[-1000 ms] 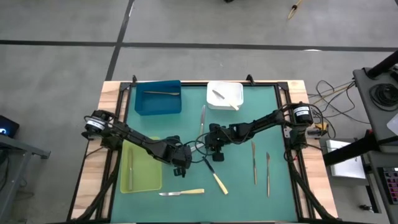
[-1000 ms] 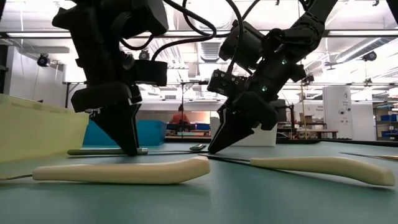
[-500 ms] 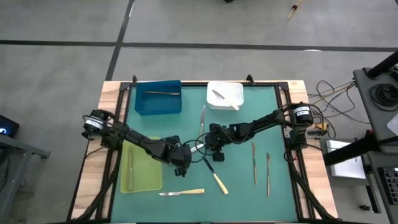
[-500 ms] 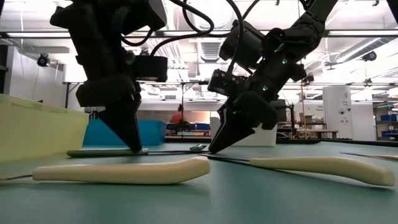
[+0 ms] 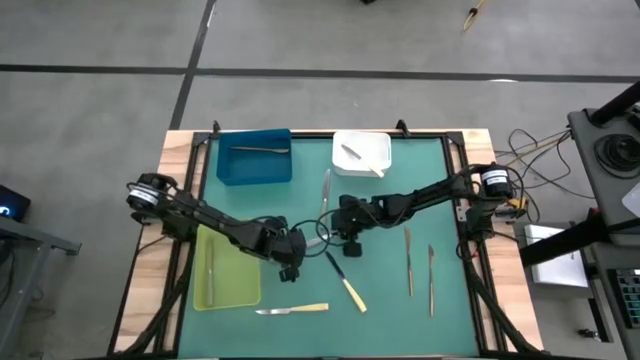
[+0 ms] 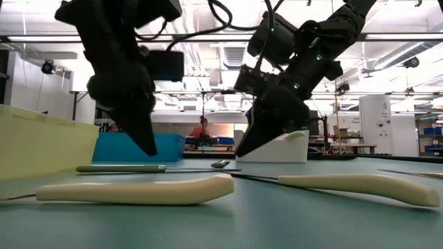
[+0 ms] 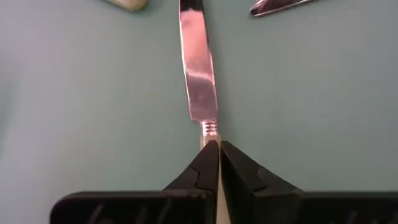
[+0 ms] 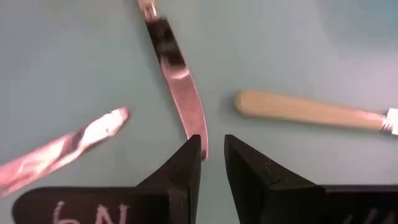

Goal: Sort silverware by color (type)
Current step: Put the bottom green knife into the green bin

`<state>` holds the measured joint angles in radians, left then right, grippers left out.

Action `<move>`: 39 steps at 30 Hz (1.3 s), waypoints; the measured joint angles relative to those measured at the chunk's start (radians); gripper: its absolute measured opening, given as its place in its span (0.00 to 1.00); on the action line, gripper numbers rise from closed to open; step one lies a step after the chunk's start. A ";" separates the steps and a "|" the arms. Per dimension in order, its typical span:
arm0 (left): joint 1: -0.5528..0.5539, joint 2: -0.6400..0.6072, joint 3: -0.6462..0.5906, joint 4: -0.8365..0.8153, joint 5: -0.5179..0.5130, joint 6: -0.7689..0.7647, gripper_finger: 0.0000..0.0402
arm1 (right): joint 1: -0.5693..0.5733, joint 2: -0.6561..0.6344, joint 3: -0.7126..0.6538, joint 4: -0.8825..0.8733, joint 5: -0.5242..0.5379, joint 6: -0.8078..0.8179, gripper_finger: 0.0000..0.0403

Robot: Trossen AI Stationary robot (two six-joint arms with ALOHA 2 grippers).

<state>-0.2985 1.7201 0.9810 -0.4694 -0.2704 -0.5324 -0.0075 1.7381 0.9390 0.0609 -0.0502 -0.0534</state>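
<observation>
A knife (image 5: 315, 238) lies flat on the green mat between my two grippers, its blade (image 7: 199, 81) toward the right one and its handle (image 6: 121, 168) under the left one. My left gripper (image 7: 215, 144) is shut and hangs just above the handle end (image 6: 149, 151), clear of it. My right gripper (image 8: 213, 140) stands a narrow gap open above the blade's tip (image 6: 242, 153), holding nothing. Two pale-handled knives (image 5: 300, 309) (image 5: 350, 290) lie nearer the front edge, and two grey knives (image 5: 408, 262) (image 5: 431, 280) lie to the right.
At the back stand a blue tray (image 5: 222, 170) and a white tray (image 5: 380, 150), each with a utensil in it. A yellow-green tray (image 5: 240, 275) at the left holds one too. Another utensil (image 5: 325, 190) lies just beyond the grippers.
My left gripper has shut down at the knife's handle and then risen without it. My right gripper has also risen off the mat. The knife between them stays lying where it was.
</observation>
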 joint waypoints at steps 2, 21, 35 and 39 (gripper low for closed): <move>0.000 -0.022 0.000 -0.026 0.027 0.015 0.01 | 0.002 -0.001 0.000 0.024 -0.002 -0.007 0.16; -0.002 0.056 0.006 -0.038 0.015 0.003 0.11 | 0.005 0.008 -0.012 0.030 -0.037 -0.022 0.16; -0.002 0.064 0.023 0.089 0.191 -0.034 0.15 | -0.006 0.051 -0.012 0.032 0.073 -0.029 0.16; 0.000 0.064 0.023 0.087 0.190 -0.038 0.15 | -0.006 0.050 -0.012 0.029 0.078 -0.035 0.16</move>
<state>-0.2989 1.7844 1.0035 -0.3826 -0.0807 -0.5701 -0.0139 1.7878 0.9272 0.0899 0.0280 -0.0885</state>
